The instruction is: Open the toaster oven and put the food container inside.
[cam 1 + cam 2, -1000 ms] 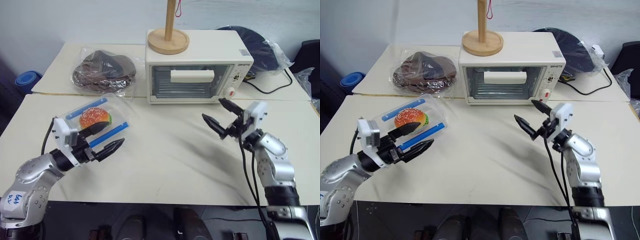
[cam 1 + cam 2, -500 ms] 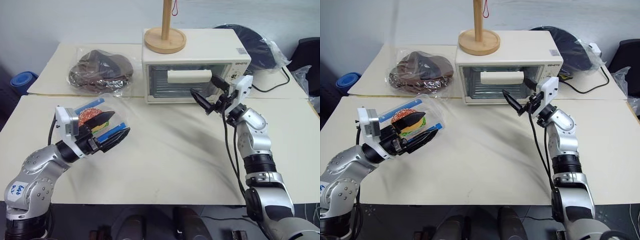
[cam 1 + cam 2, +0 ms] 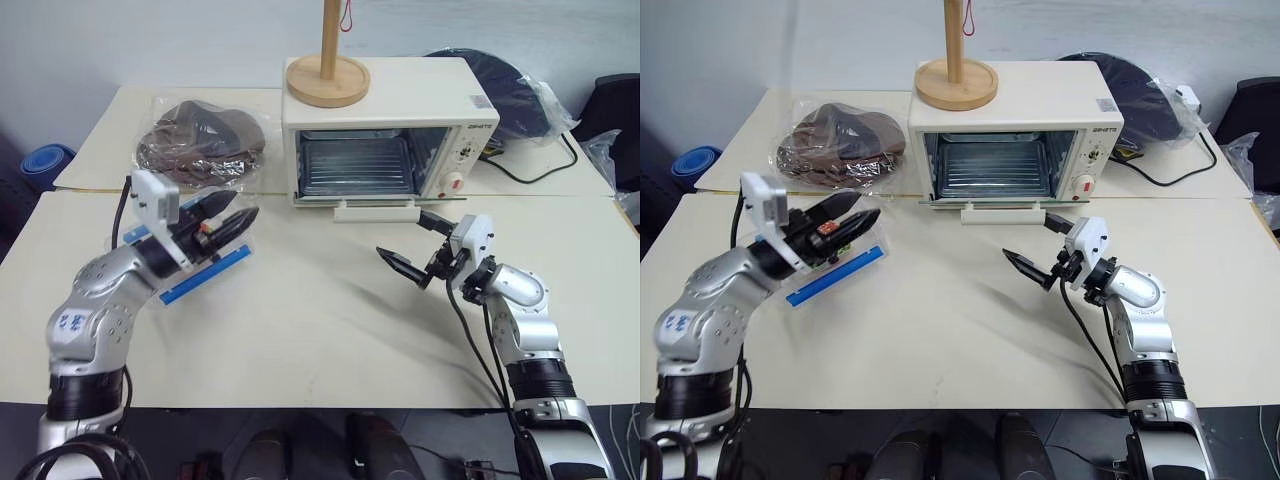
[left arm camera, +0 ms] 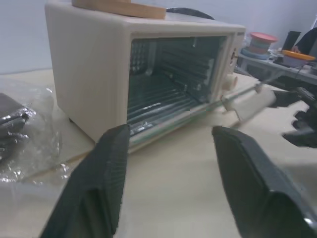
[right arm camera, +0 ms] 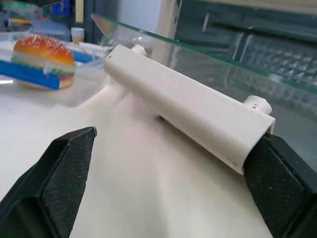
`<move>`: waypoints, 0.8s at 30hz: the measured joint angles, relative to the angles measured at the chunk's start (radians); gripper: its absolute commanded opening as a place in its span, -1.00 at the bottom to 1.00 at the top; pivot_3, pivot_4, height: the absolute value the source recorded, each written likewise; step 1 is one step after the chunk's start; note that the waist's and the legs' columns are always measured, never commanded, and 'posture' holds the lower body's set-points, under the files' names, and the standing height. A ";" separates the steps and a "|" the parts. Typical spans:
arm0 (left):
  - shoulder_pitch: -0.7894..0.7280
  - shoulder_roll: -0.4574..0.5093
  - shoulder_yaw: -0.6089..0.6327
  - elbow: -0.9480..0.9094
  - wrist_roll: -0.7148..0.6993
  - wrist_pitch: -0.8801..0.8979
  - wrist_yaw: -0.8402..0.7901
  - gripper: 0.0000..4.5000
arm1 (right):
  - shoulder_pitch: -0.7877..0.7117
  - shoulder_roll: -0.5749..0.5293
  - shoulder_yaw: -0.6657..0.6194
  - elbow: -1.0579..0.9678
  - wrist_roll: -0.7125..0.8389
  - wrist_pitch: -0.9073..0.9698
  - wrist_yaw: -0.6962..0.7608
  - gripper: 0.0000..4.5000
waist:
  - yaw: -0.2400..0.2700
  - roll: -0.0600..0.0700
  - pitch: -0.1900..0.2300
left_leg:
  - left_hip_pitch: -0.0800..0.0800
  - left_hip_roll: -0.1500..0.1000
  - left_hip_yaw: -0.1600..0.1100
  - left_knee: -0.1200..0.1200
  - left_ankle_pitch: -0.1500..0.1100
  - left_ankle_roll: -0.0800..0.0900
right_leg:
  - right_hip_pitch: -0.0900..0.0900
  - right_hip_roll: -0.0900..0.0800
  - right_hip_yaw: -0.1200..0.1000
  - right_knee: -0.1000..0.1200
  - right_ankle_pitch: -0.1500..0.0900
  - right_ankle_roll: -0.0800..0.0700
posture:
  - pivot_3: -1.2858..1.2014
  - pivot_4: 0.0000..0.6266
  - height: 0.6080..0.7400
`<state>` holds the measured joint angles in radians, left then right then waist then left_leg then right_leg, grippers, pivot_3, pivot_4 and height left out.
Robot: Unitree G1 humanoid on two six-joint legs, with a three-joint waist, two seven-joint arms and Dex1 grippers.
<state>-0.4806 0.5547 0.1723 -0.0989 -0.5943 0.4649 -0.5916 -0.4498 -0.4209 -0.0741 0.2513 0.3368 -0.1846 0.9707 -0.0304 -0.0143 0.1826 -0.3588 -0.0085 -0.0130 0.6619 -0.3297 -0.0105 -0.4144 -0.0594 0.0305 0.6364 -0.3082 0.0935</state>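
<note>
— Status of my grippers at that frame?

— Your right gripper [image 3: 400, 232] was wide open and held nothing. Your left gripper [image 3: 245, 203] had its fingers [image 4: 96, 191] apart too, with nothing between them in the wrist view.

— Food container?

— The food container [image 3: 200, 275] sat on the table [image 3: 320, 340], right under your left gripper and slightly behind the fingertips. The toy hamburger [image 5: 43, 53] showed inside it. I couldn't tell whether the fingers touched the lid. It was not clamped.

— Oven?

— The toaster oven [image 3: 430, 90] was straight ahead of both grippers, beyond the fingertips. Its door was dropped partway and the rack [image 3: 355, 165] was exposed. The white bar handle [image 3: 375, 211] lay just past your right gripper's tips. From that wrist it ran across the gap between the two fingers, close to them but not pinched. The left fingertips pointed at the open cavity, well short of it.

— Anything else near?

— The wooden stand [image 3: 327, 78] stood on the oven's roof. The bag of dark brown stuff [image 3: 200, 140] lay beyond your left gripper, beside the oven.
</note>
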 measured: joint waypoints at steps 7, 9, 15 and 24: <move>-0.246 -0.087 -0.146 0.312 0.168 -0.129 -0.084 -0.99 | -0.007 0.003 -0.001 -0.004 -0.008 -0.021 -0.020 1.00 | 0.000 0.000 0.000 | -0.003 0.000 0.001 0.000 0.000 -0.001 | -0.002 0.000 0.000 0.001 0.000 0.000 | 0.03 -0.52 1.00; -0.291 -0.106 -0.184 0.390 0.213 -0.172 -0.117 -0.99 | -0.007 0.003 0.000 -0.004 -0.016 -0.032 -0.025 1.00 | -0.001 0.000 0.000 | -0.008 0.000 0.001 0.002 0.000 -0.001 | -0.006 0.000 0.000 0.002 0.000 0.001 | 0.03 -0.52 1.00; -0.313 -0.147 -0.238 0.442 0.285 -0.249 -0.202 -0.99 | 0.129 -0.022 -0.019 -0.077 -0.017 -0.035 -0.049 1.00 | 0.017 0.000 0.000 | -0.016 0.000 0.001 0.005 0.000 -0.001 | -0.014 0.000 0.001 0.006 0.000 0.001 | 0.03 -0.52 1.00; -0.187 -0.145 -0.354 0.354 0.428 -0.286 -0.234 -0.99 | 0.448 -0.114 -0.168 -0.238 0.032 -0.024 -0.081 1.00 | 0.031 0.000 0.000 | -0.011 -0.003 0.005 0.006 0.002 0.003 | -0.012 -0.002 0.004 0.007 0.001 0.002 | 0.03 -0.52 1.00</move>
<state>-0.6680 0.4097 -0.1821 0.2550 -0.1667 0.1786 -0.8260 -0.0022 -0.5351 -0.2418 0.0135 0.3686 -0.2081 0.8896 0.0004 -0.0144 0.1827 -0.3703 -0.0120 -0.0079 0.6680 -0.3279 -0.0077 -0.4263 -0.0612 0.0349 0.6437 -0.3070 0.0957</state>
